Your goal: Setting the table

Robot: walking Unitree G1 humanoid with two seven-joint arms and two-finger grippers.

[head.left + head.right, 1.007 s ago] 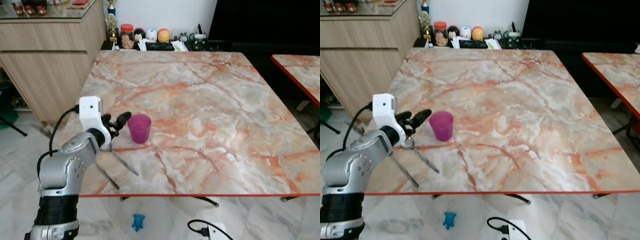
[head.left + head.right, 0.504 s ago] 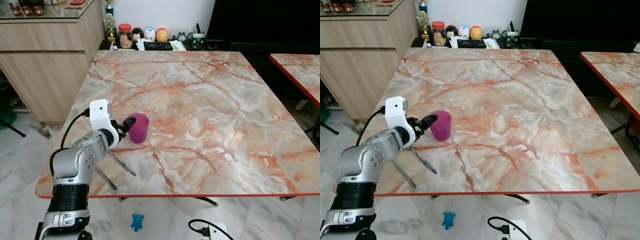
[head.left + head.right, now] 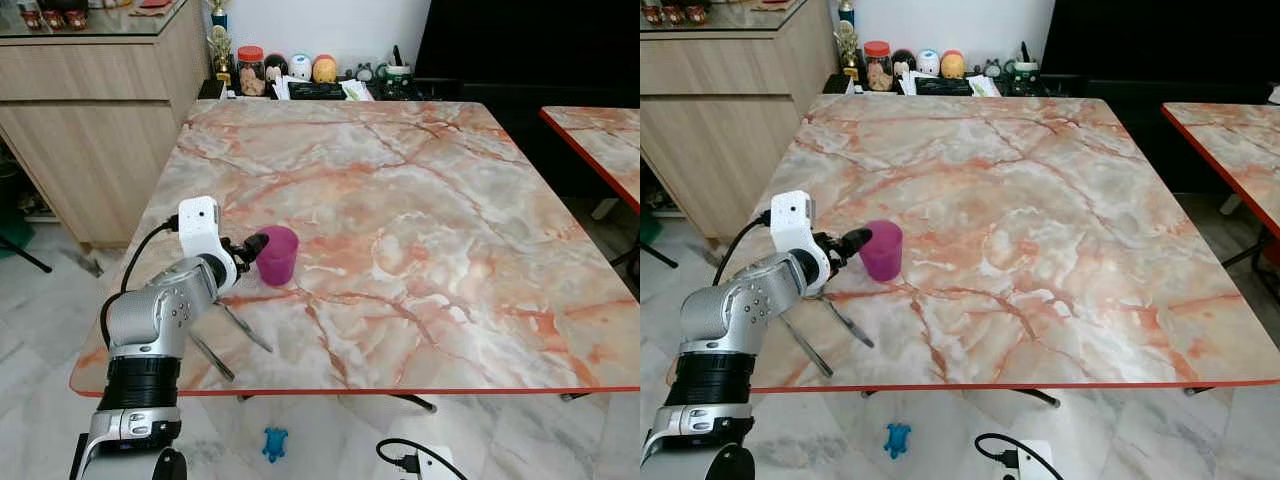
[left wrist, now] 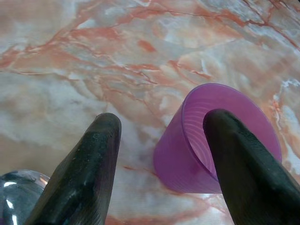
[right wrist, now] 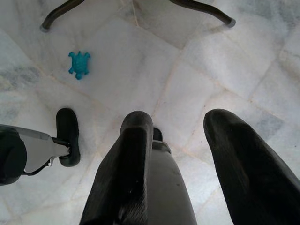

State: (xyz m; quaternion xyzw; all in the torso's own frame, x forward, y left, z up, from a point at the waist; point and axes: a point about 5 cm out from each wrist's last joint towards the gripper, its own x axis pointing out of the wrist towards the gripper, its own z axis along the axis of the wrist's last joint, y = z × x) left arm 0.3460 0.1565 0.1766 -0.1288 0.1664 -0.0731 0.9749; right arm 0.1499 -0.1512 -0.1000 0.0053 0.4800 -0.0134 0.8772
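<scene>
A: Eye views: where's the cup (image 3: 278, 255) relative to the left gripper (image 3: 250, 249)?

B: Right at the fingertips, touching or nearly so, upright on the table (image 3: 420, 230) near its left front edge. Left arm is the nearer one. Cup's inside isn't readable from here.

A: Left wrist view?

B: Fingers spread wide, holding nothing. One finger (image 4: 243, 164) sits over the cup's mouth, the other outside its wall. Cup looks empty.

A: Right wrist view?

B: Right gripper (image 5: 180, 136) hangs idle over the floor, fingers apart, empty. Blue toy (image 5: 78, 63) well off.
</scene>
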